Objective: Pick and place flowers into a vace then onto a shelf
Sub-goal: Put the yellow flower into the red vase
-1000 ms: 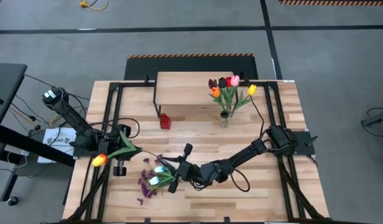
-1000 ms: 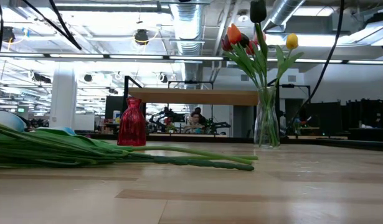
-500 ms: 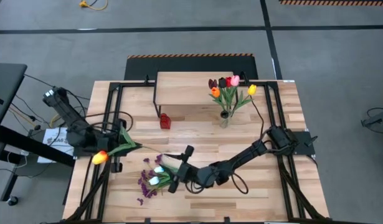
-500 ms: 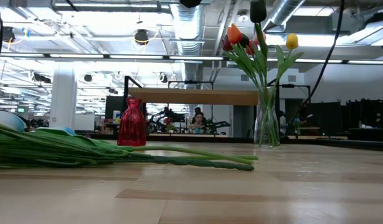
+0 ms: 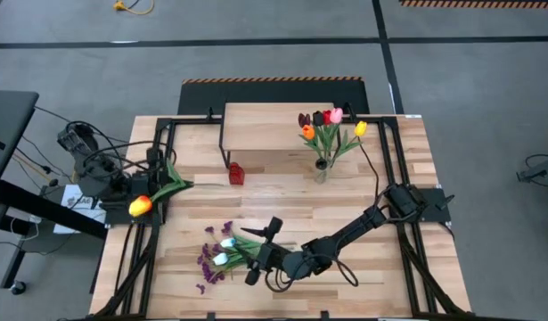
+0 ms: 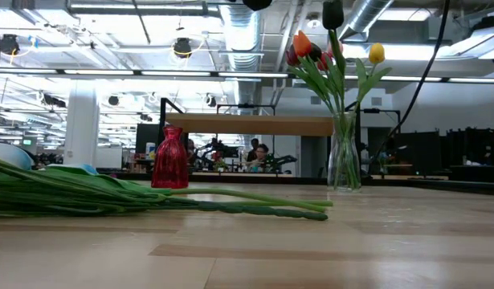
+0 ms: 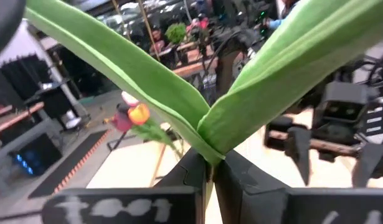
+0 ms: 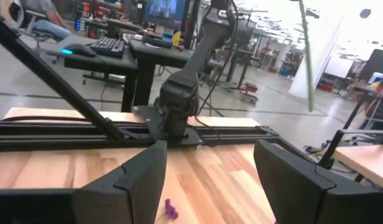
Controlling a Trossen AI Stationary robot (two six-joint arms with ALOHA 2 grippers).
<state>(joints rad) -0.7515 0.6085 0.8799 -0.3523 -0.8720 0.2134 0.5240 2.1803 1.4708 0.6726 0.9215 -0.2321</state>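
Observation:
My left gripper [image 5: 156, 191] hovers over the table's left edge, shut on an orange tulip [image 5: 142, 206] whose green stem reaches toward a small red vase [image 5: 235, 173]. More flowers [image 5: 222, 252], white tulips and purple sprigs, lie flat on the table at the near middle, and their stems [image 6: 150, 201] show in the low view. My right gripper [image 5: 261, 251] stands open just right of that pile, with nothing between its fingers [image 8: 126, 180]. A glass vase [image 5: 322, 169] with several tulips stands in front of the shelf [image 5: 274, 125]. My left gripper pinches the tulip's stem [image 7: 209, 163] between its two fingertips, right where the two long leaves [image 7: 253, 93] branch off. The leaves fan out ahead of the fingertips. The fingers reach in level from the table's left side. The tulip lies about level, seemingly clear of the table.
A black metal frame [image 5: 162, 143] runs along the table's left, right and far sides. The red vase [image 6: 170, 156] stands left of the glass vase [image 6: 344, 160], both near the shelf [image 6: 247, 124]. Bare wood lies at the near right [image 5: 372, 285].
My left gripper has risen and drawn back toward the table's far left edge with the orange tulip. The stem's free end has swung away from my right gripper toward the red vase. My right gripper has shifted slightly toward the near edge.

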